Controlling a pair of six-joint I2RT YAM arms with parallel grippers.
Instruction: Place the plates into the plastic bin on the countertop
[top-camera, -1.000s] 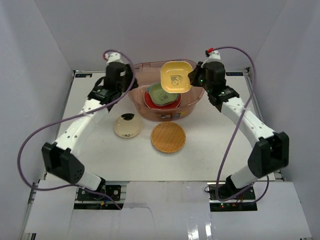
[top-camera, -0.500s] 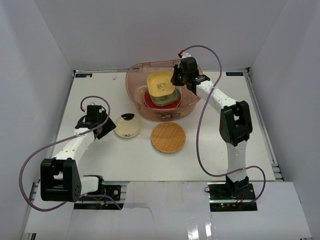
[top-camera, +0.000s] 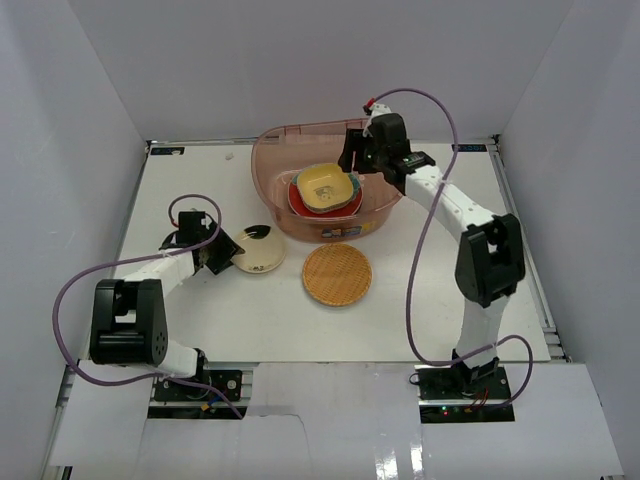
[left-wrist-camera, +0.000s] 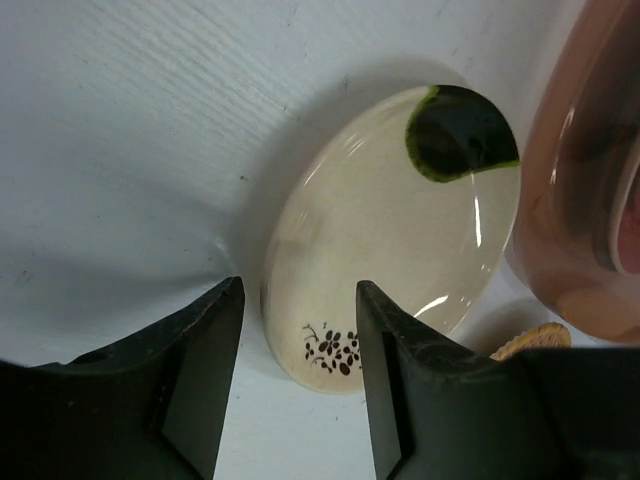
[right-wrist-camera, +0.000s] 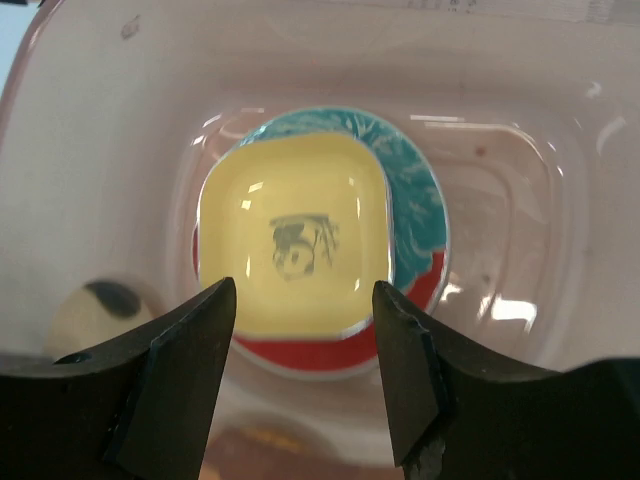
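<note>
Plain white walls (top-camera: 100, 80) box the flat white bench (top-camera: 420, 290). Upper centre, the translucent pinkish plastic bin (top-camera: 268, 190) holds the square yellow plate (top-camera: 327, 183) under released right fingers (right-wrist-camera: 180, 380); left fingers (left-wrist-camera: 195, 385) gape at the round cream plate (top-camera: 262, 255).

The yellow plate (right-wrist-camera: 292, 250) covers most of the stack in the plastic bin (right-wrist-camera: 520, 150). Of the teal plate (right-wrist-camera: 412, 200) only a crescent shows, of the red plate (right-wrist-camera: 290, 355) only a strip of rim, and whether more lie beneath cannot be told. Through the bin's wall the cream plate (right-wrist-camera: 95, 310) is a hazy blob in the right wrist view. In the left wrist view the picture's edge cuts off the bin, and the orange woven plate (left-wrist-camera: 530, 340) shows as a sliver, partly hidden by a finger of the left end effector (left-wrist-camera: 300, 292). From above, whether its fingers touch the cream plate is too small to tell.
</note>
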